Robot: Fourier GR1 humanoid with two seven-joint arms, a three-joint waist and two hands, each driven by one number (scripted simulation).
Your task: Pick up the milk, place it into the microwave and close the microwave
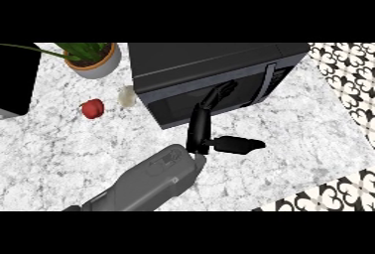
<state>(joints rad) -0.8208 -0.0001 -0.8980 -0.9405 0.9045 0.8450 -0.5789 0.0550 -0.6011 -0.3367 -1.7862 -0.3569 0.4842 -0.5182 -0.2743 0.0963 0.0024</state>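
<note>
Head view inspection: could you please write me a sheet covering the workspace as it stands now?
Surface: white and grey marble counter, no spills seen.
Job's things: black microwave at the back, its door looks shut; no milk seen on the counter.
Clutter: red fruit, a small pale object beside it, and a potted plant behind them, all left of the microwave.
Hands: left hand open, bent fingers at the microwave door, thumb pointing right; right hand not in view.
Cables: nothing seen.
Surroundings: black appliance at the left edge; patterned floor tiles on the right.
</note>
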